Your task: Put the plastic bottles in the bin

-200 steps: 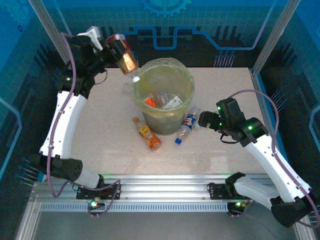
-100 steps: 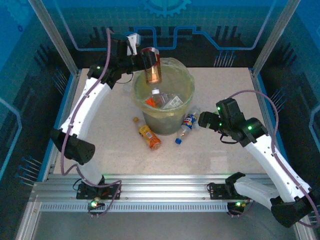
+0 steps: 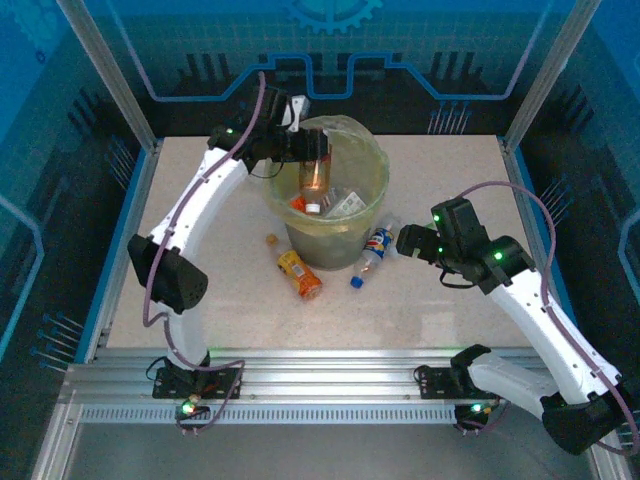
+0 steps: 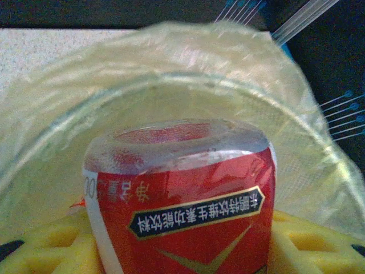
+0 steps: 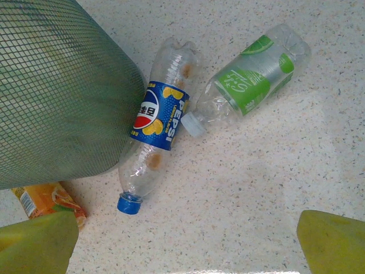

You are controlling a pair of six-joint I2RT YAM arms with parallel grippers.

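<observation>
Left pincer point(image 3: 304, 148) swung over translucent round bin point(image 3: 376, 166), clamping red-labelled clear bottle point(image 4: 182, 200); right pincer point(image 3: 409, 240) agape.

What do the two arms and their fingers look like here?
Left arm and right arm: white tapered links, black joint housings with green lights, and a purple cable looped alongside each. Finger pads are yellow, with lattice cutouts.
</observation>
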